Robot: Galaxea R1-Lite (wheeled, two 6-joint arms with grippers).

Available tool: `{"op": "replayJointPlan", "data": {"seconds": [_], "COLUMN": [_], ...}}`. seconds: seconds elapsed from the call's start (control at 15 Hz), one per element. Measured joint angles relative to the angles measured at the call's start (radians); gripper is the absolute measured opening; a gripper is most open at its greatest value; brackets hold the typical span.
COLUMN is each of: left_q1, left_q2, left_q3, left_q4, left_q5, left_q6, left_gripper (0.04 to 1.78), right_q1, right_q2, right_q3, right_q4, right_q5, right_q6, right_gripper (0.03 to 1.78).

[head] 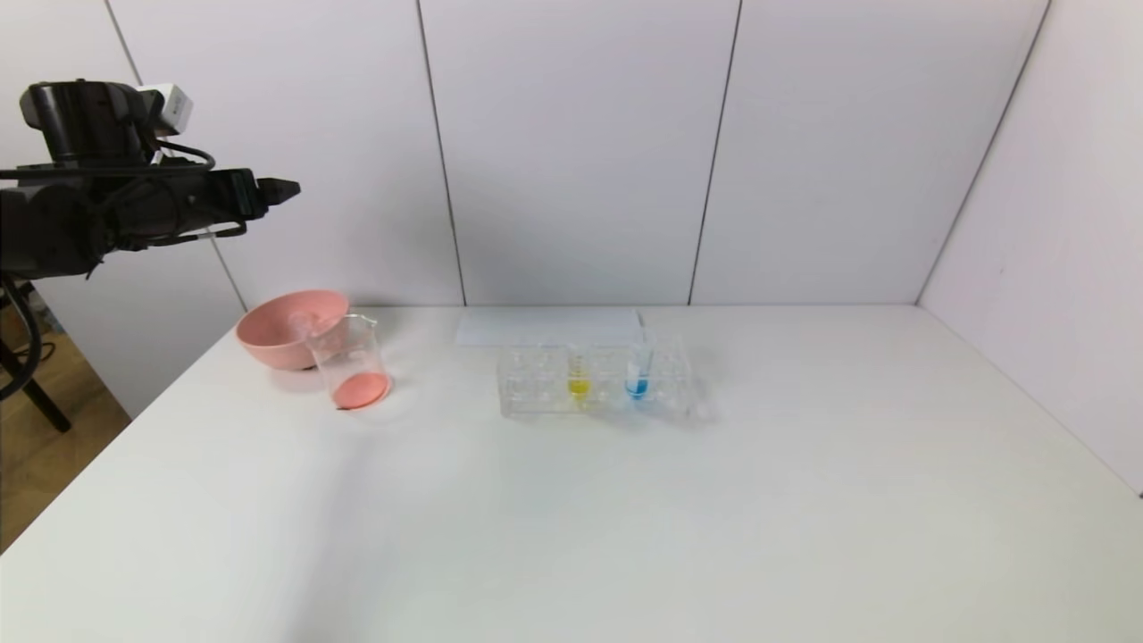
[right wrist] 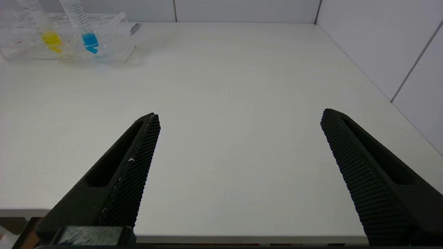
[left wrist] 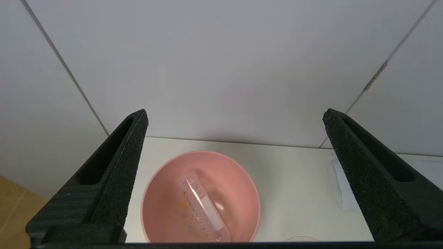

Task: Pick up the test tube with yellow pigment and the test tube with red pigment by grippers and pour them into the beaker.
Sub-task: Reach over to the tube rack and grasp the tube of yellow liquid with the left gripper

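Note:
The test tube with yellow pigment (head: 579, 379) stands upright in the clear rack (head: 536, 393) at mid table; it also shows in the right wrist view (right wrist: 51, 38). The beaker (head: 350, 362) stands at the back left with pink-red liquid in its bottom. No tube with red liquid shows; a clear tube (left wrist: 202, 207) with no coloured liquid lies slanted inside the pink bowl (left wrist: 235, 186). My left gripper (head: 284, 189) is open and empty, raised high above the bowl, as the left wrist view (left wrist: 235, 114) shows. My right gripper (right wrist: 239, 114) is open and empty near the table's front edge, outside the head view.
A tube with blue liquid (head: 638, 379) stands in the rack to the right of the yellow one. The pink bowl (head: 277, 335) touches the beaker's far left side. A white sheet (head: 545, 326) lies behind the rack. Walls close the back and right.

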Motion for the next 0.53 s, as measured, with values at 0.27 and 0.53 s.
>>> {"op": "replayJointPlan", "data": {"seconds": [0.27, 0.53], "left_q1": [-0.05, -0.115], "left_q2": [-0.133, -0.31], "left_q3": [0.11, 0.328], "left_q4": [-0.002, -0.006], "left_q5": [-0.001, -0.001], "left_q6": [0.057, 0.063], "left_gripper": [1.76, 1.76], "right_q1": [0.0, 0.0], "right_q2": [0.0, 0.0], "right_q3": [0.0, 0.0], "right_q4": [0.0, 0.0], "right_q5": [0.0, 0.0], "right_q6": [0.0, 0.0], "right_gripper": [1.7, 1.7]}}
